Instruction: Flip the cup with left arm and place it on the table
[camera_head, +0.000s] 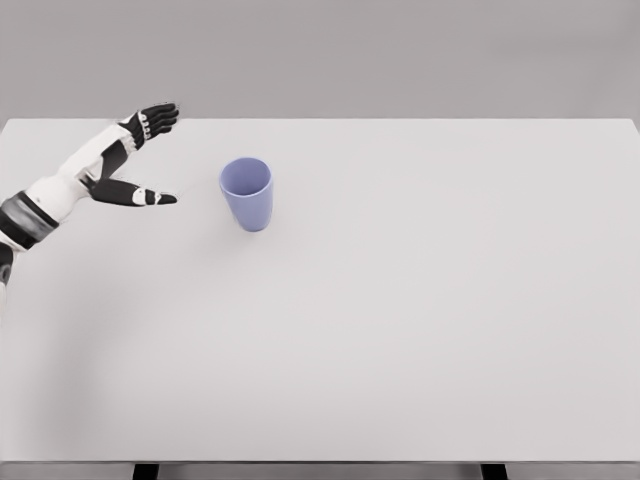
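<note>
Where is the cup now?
In the head view the cup stands on the table, left of centre, just right of the open left hand, not touching it.

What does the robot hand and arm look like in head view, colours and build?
Only the left arm shows: white shell segments with dark grey-black joint bands near the wrist and forearm. The left robot hand has five black fingers with white segment plates. No cables or markings visible.
</note>
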